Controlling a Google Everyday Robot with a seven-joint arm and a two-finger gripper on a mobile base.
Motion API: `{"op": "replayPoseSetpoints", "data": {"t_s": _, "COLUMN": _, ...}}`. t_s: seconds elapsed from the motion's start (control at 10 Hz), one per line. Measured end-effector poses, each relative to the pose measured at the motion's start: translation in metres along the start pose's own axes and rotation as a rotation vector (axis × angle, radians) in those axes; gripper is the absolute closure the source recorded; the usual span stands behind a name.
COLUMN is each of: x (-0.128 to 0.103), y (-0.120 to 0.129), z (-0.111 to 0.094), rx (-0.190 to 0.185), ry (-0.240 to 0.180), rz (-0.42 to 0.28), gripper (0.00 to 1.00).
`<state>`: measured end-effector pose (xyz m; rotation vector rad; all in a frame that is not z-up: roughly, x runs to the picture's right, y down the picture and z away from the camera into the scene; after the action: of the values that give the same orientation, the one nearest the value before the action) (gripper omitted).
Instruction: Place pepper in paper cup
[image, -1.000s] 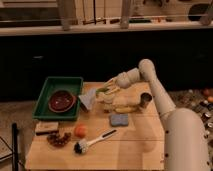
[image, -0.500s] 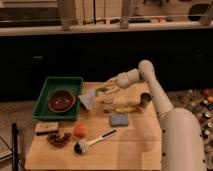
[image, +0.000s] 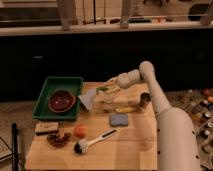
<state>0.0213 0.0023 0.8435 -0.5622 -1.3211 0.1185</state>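
My gripper (image: 107, 90) hangs over the middle of the table's far side, at the end of the white arm that reaches in from the right. The small green pepper (image: 103, 89) shows right at the gripper's tip. Directly under it stands the pale paper cup (image: 108, 99). Whether the pepper is held or rests on the cup's rim cannot be made out.
A green tray (image: 50, 82) with a dark red bowl (image: 61, 100) sits at the left. A pale crumpled sheet (image: 87, 99) lies beside the cup. Also on the table are a metal cup (image: 145, 100), a yellow item (image: 125, 109), a blue sponge (image: 119, 120), an orange fruit (image: 80, 131) and a brush (image: 93, 141).
The arm has hardly moved. The gripper stays over the paper cup with the pepper at its tip.
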Motion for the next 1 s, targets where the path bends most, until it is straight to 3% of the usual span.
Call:
{"op": "replayPoseSetpoints", "data": {"t_s": 0.2, "x": 0.0014, "y": -0.0027, "z": -0.0006, "rx": 0.002, "ry": -0.008, "rz": 0.001, "gripper": 0.20}}
{"op": "replayPoseSetpoints", "data": {"t_s": 1.0, "x": -0.0009, "y": -0.0045, "z": -0.0060, "rx": 0.000, "ry": -0.024, "rz": -0.027, "gripper": 0.20}}
